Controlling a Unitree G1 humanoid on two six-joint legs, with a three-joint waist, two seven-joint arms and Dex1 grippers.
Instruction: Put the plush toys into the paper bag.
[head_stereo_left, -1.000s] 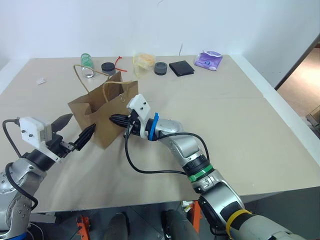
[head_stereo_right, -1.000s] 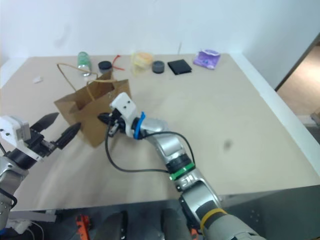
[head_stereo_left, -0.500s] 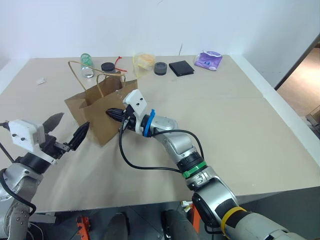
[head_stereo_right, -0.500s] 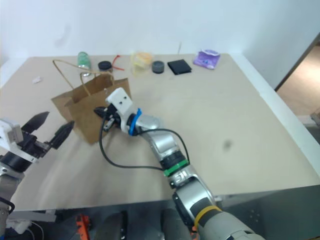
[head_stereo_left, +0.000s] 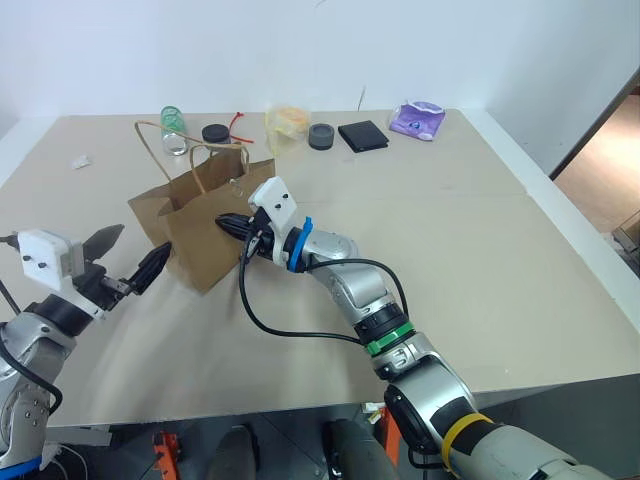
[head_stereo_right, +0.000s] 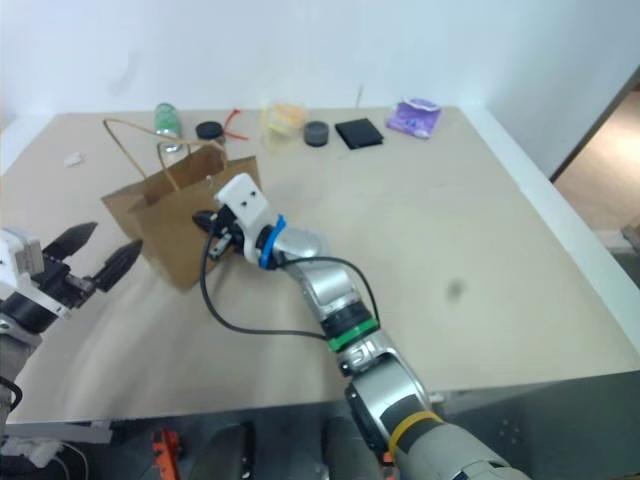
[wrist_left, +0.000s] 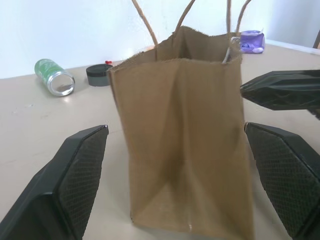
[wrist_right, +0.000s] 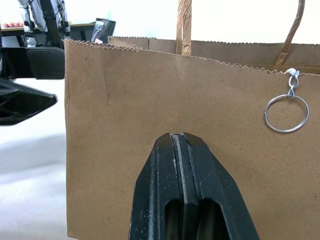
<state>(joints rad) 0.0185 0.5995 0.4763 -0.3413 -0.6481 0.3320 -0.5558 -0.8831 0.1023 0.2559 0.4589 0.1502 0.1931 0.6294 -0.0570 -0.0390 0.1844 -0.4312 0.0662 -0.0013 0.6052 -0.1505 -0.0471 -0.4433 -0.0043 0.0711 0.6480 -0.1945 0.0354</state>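
Observation:
The brown paper bag (head_stereo_left: 200, 235) stands upright at the table's left centre, its cord handles (head_stereo_left: 160, 135) up. A metal key ring (wrist_right: 286, 114) hangs over its rim on the outside. The plush toys themselves are hidden. My right gripper (head_stereo_left: 232, 225) is shut and empty, its tips right at the bag's broad side (wrist_right: 150, 100); I cannot tell whether they touch. My left gripper (head_stereo_left: 137, 250) is open and empty, level, to the left of the bag and a little apart from its narrow side (wrist_left: 185, 140).
Along the table's far edge lie a green can (head_stereo_left: 174, 122), a black lid (head_stereo_left: 215, 133), a red tie (head_stereo_left: 237, 125), a yellowish packet (head_stereo_left: 287, 122), a grey disc (head_stereo_left: 321, 136), a black wallet (head_stereo_left: 363, 136) and a purple pouch (head_stereo_left: 417, 120). A white scrap (head_stereo_left: 82, 161) lies far left.
My left gripper has drawn back to the left, away from the bag's near corner, still open. The bag has shifted a little to the left. My right gripper stays shut at it.

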